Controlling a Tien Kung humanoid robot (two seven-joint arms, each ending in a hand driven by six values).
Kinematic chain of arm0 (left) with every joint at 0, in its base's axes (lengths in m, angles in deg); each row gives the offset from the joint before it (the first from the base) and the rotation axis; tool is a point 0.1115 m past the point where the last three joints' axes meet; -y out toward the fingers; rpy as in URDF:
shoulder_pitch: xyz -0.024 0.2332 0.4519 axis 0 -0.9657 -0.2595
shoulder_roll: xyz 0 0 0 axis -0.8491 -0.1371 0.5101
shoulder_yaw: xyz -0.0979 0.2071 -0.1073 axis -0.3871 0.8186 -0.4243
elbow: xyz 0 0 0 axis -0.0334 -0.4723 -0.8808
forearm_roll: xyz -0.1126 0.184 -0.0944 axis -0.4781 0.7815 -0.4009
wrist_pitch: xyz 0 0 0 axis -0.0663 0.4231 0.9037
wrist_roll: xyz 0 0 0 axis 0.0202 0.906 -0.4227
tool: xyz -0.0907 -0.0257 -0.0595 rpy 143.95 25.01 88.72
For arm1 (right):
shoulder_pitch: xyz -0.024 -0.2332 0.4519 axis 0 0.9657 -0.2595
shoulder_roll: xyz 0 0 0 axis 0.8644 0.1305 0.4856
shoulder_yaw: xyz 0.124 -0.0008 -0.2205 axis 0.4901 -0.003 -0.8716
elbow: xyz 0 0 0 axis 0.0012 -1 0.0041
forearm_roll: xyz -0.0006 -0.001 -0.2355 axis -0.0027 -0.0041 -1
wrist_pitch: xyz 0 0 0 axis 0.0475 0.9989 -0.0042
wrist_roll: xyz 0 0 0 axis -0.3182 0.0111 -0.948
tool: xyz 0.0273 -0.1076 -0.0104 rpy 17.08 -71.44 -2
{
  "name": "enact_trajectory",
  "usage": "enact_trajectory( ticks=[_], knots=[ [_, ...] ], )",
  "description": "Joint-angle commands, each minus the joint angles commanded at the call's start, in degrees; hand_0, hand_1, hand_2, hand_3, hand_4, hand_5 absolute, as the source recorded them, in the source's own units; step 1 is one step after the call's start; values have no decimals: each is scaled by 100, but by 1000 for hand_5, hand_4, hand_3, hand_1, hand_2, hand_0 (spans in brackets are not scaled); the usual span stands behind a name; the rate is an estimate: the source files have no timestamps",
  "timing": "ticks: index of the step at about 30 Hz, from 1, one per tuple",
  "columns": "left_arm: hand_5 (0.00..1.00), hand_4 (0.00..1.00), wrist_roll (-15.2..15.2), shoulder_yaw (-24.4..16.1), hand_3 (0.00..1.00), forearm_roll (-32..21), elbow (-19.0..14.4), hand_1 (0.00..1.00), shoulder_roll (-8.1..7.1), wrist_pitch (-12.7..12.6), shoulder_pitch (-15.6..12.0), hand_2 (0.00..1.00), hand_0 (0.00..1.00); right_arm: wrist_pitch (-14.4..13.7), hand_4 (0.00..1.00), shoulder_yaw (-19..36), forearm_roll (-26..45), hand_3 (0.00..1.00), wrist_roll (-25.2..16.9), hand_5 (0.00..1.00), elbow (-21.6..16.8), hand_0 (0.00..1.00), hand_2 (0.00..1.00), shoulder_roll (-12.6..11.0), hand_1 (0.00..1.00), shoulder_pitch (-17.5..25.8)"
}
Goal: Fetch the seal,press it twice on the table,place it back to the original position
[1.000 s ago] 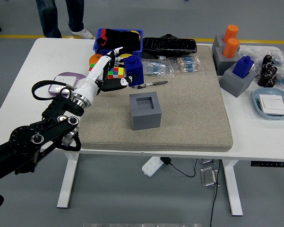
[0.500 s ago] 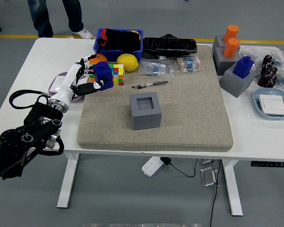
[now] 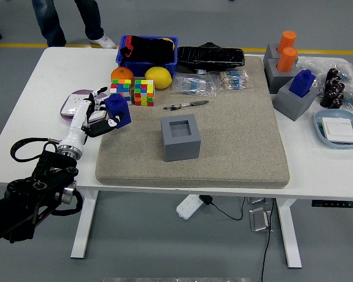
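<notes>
While the left hand [image 3: 96, 114] closes its black fingers around the blue seal [image 3: 117, 110], the seal sits tilted over the left edge of the tan mat [image 3: 235, 141], just in front of two colour cubes [image 3: 134, 91]. The grey holder block [image 3: 180, 137] with its square recess stands well apart on the mat. At the far right are one more blue seal [image 3: 303, 81] and two orange seals [image 3: 287, 50] in grey blocks.

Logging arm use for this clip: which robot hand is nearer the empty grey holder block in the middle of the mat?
Left. The left hand, gripping the blue seal, is left of the grey holder block at the mat's edge. The right hand is not in view.
</notes>
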Motion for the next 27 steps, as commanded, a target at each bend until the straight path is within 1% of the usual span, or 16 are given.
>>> enact_trajectory(
  ticks=[5,12,19,27],
  knots=[
    [2,687,-81,125,892,-128,60,552,92,-29,-86,474,867,0,790,-27,1,696,-1,588,0,828,732,1,737,-1],
    [2,687,-155,277,891,-246,138,556,166,-42,-146,475,864,0,790,-71,4,697,-3,588,-2,829,732,-3,737,-7],
    [2,684,-227,432,890,-346,219,556,204,-68,-152,476,860,-1,791,-78,6,696,-4,587,-4,828,732,-8,738,-2],
    [2,680,-238,619,888,-446,315,557,215,-43,-155,470,859,-1,791,-93,7,696,-3,587,-4,828,732,-6,738,9]
  ],
)
